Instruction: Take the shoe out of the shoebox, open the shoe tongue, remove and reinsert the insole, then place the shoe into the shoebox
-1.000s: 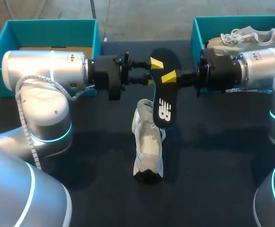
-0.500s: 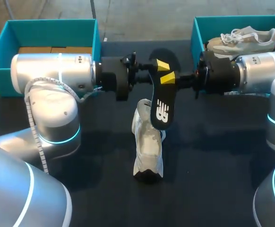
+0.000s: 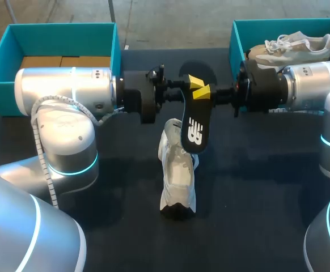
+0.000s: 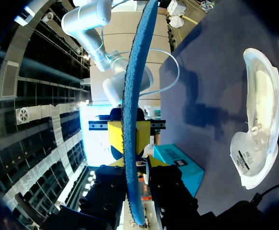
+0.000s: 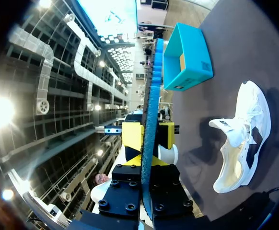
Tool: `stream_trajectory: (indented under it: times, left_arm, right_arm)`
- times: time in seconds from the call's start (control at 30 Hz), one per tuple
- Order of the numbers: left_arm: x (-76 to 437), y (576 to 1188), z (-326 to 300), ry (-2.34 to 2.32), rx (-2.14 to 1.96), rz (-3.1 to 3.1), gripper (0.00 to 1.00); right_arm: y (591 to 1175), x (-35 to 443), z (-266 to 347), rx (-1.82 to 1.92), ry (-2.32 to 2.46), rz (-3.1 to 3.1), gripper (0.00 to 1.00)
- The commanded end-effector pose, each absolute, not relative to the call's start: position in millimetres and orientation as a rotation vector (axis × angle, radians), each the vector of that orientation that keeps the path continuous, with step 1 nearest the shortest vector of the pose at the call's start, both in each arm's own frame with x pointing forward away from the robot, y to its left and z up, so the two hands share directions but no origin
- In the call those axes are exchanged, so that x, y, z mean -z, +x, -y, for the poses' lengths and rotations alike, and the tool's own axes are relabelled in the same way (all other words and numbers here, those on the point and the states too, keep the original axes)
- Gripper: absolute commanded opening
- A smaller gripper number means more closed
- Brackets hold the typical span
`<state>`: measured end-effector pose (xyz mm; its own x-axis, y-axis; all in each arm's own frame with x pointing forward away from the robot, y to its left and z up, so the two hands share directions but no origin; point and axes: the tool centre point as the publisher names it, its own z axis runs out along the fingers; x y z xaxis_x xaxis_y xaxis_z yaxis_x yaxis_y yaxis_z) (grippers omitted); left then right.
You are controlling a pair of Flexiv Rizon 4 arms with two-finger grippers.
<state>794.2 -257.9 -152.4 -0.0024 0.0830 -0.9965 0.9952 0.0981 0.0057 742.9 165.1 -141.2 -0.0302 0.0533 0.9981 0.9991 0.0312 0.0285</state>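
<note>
The insole (image 3: pixel 194 122) is held in the air, well above the white shoe (image 3: pixel 176 173), which lies unheld on the dark table (image 3: pixel 256 187) with its opening upward. It is pinched on its flat faces from opposite sides — by the left gripper (image 4: pixel 130 158) and by the right gripper (image 5: pixel 148 158), the yellow tips of each pressed against it.

Reinsertion is judged to be the step in hand. One grip would best be released, so that the shoe can be steadied while the insole is tipped toe-first and slid in flat; an unheld shoe is likely to be pushed away. The tongue and laces could catch the leading edge.

A left teal box (image 3: pixel 6 45) — probably the shoebox to be used — and a right teal box (image 3: pixel 236 34), occupied by a second shoe (image 3: pixel 292 45), are set well apart at the far edge.
</note>
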Motion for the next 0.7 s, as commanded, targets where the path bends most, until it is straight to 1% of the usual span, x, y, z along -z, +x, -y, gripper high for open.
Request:
stream_trajectory:
  times: [0.03, 0.07, 0.13, 0.23, 0.47, 0.5, 0.53, 0.57, 0.6, 0.7]
  left_arm:
    - [154, 792, 260, 1.189, 1.094, -1.310, 0.15]
    - [155, 792, 260, 1.189, 1.094, -1.310, 0.09]
    - [155, 792, 261, 1.187, 1.095, -1.311, 0.08]
    - [155, 793, 261, 1.185, 1.094, -1.311, 0.00]
    - [158, 795, 262, 1.193, 1.098, -1.318, 0.00]
    - [159, 796, 262, 1.193, 1.101, -1.323, 0.00]
    - [160, 796, 262, 1.194, 1.101, -1.325, 0.00]
    - [161, 796, 262, 1.196, 1.101, -1.326, 0.00]
    - [161, 796, 262, 1.197, 1.102, -1.327, 0.00]
    - [161, 796, 262, 1.197, 1.111, -1.331, 0.00]
  right_arm:
    - [746, 141, -165, 1.177, -1.214, 1.290, 0.00]
    - [746, 140, -164, 1.177, -1.215, 1.291, 0.00]
    - [746, 140, -164, 1.179, -1.215, 1.292, 0.00]
    - [746, 140, -164, 1.179, -1.213, 1.291, 0.00]
    - [746, 142, -161, 1.183, -1.217, 1.282, 0.00]
    - [745, 143, -159, 1.184, -1.220, 1.281, 0.18]
    - [744, 143, -157, 1.183, -1.228, 1.278, 0.43]
    - [743, 143, -155, 1.182, -1.232, 1.277, 0.92]
    - [743, 143, -152, 1.183, -1.243, 1.275, 1.00]
    - [741, 143, -143, 1.189, -1.266, 1.285, 1.00]
